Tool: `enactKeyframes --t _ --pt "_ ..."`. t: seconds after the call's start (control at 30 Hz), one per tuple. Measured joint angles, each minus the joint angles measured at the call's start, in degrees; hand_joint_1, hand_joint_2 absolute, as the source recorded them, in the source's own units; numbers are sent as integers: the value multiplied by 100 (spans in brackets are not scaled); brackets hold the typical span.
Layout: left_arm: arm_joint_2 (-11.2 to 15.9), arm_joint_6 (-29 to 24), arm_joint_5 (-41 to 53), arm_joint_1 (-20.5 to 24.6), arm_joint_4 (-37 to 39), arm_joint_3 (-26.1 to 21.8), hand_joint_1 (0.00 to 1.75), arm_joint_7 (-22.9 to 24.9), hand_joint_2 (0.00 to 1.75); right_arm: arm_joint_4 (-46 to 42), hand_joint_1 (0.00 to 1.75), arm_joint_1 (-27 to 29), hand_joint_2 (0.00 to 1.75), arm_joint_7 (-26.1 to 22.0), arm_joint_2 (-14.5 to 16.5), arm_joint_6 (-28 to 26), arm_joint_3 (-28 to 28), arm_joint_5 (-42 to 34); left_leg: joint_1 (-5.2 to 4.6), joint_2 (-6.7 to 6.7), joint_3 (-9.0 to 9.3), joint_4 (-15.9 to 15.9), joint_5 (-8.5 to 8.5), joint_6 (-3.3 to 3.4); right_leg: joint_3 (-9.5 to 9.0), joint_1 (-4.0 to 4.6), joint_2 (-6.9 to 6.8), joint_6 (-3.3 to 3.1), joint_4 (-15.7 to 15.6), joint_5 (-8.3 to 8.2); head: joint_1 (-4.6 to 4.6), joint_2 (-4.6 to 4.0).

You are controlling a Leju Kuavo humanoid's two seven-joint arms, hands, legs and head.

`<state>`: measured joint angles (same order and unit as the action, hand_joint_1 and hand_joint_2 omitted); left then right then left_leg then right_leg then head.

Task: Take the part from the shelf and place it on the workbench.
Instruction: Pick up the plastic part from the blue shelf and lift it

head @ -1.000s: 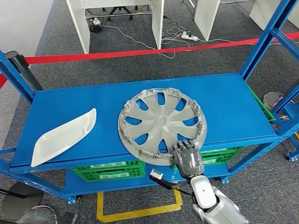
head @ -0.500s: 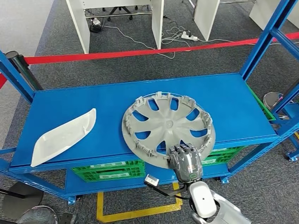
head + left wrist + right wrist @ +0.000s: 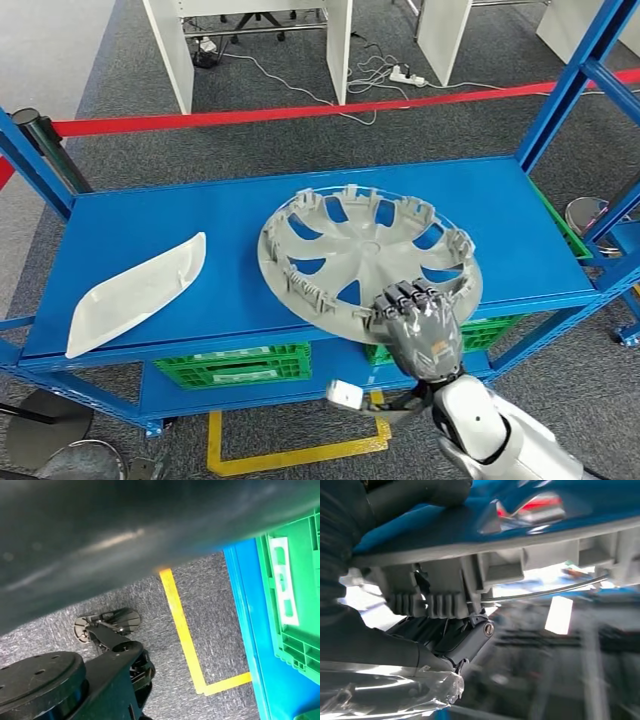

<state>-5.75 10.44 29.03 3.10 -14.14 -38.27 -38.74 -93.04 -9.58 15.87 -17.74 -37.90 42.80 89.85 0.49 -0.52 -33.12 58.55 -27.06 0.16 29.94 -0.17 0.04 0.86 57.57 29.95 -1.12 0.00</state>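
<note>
A grey hubcap (image 3: 370, 262) with several spoke openings sits tilted over the blue shelf top (image 3: 226, 225), its near edge lifted past the shelf's front edge. My right hand (image 3: 416, 328) grips that near rim from below and in front. In the right wrist view the hubcap's ribbed rim (image 3: 478, 575) lies close between the thumb and the darker fingers (image 3: 444, 635). A white curved panel (image 3: 136, 292) lies flat on the shelf's left side.
Green crates (image 3: 234, 362) sit on the lower shelf level. Blue uprights (image 3: 566, 85) stand at the shelf's corners. A red barrier tape (image 3: 302, 112) runs behind the shelf. Yellow floor tape (image 3: 181, 625) marks the carpet in front. White desk legs (image 3: 336, 45) and cables lie beyond.
My right hand has raised and pulled the hubcap's near edge up and to the right; the hubcap now tilts more and overhangs the shelf front. The white panel stayed put.
</note>
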Motion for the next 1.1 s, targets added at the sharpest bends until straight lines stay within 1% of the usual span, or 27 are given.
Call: enactKeyframes --t 0.03,0.1,0.13,0.17,0.2,0.23,0.3,0.4,0.57,0.73,0.87,1.1 --pt "-2 -14 19 -7 0 -3 0 -9 0 -164 175 300 175 -868 245 -32 -423 2 2 -4 -3 0 -1 -1 2 2 -3 -1 0 2 0 0" --pt "-8 -97 67 -19 0 -10 0 -14 0 -518 175 902 175 -2773 942 -68 -1362 8 6 -6 -6 -5 -3 -4 9 5 -2 -3 1 7 -5 0" --pt "-13 -171 88 -17 0 -11 0 -14 0 -675 175 1134 175 -3519 1272 -91 -1747 11 6 -5 -5 -9 -3 -4 12 5 -2 -5 1 10 -9 0" --pt "-20 -268 119 -12 0 -12 0 -15 0 -821 175 1311 175 -4036 1559 -114 -2061 13 7 -6 -3 -13 -3 -5 14 6 -5 -8 1 13 -10 0" --pt "-31 -392 156 -5 -1 -12 0 -27 0 -955 175 1451 175 -4275 1796 -133 -2316 15 8 -7 -2 -16 -3 -5 13 7 -8 -11 1 16 -9 0" --pt "-45 -523 192 -1 -4 -11 0 -44 0 -1074 175 1573 175 -4325 1994 -143 -2529 17 9 -8 -1 -18 -3 -5 12 8 -12 -14 2 19 -5 0" --pt "-74 -717 241 8 -19 -11 0 -96 0 -1311 175 1780 175 -4195 2343 -144 -2866 23 8 -9 -1 -20 -2 -6 9 8 -14 -15 3 21 -5 0" --pt "-99 -693 234 34 -35 -10 0 -123 0 -1589 175 1917 175 -4127 2719 -148 -3146 26 8 -7 7 -20 -1 -8 5 7 -8 -15 4 20 -5 0" --pt "-129 -566 221 43 -58 -5 0 -123 0 -1812 175 2020 175 -4122 3030 -149 -3371 28 3 -3 12 -19 0 -7 1 1 1 -10 3 14 -4 0" --pt "-136 -565 216 46 -74 -5 0 -124 0 -1907 175 2065 175 -4133 3160 -149 -3455 29 1 -3 12 -19 0 -7 1 -1 2 -9 3 13 -4 0" --pt "-138 -475 201 47 -90 -2 0 -124 175 -1969 175 2075 175 -4128 3197 -148 -3489 31 1 -3 12 -19 0 -7 2 0 1 -10 3 14 -4 0" --pt "-137 -366 213 45 -117 37 0 -125 175 -2124 175 2094 175 -4176 3206 -148 -3462 33 2 -3 12 -19 0 -8 2 1 1 -10 4 14 -4 0"
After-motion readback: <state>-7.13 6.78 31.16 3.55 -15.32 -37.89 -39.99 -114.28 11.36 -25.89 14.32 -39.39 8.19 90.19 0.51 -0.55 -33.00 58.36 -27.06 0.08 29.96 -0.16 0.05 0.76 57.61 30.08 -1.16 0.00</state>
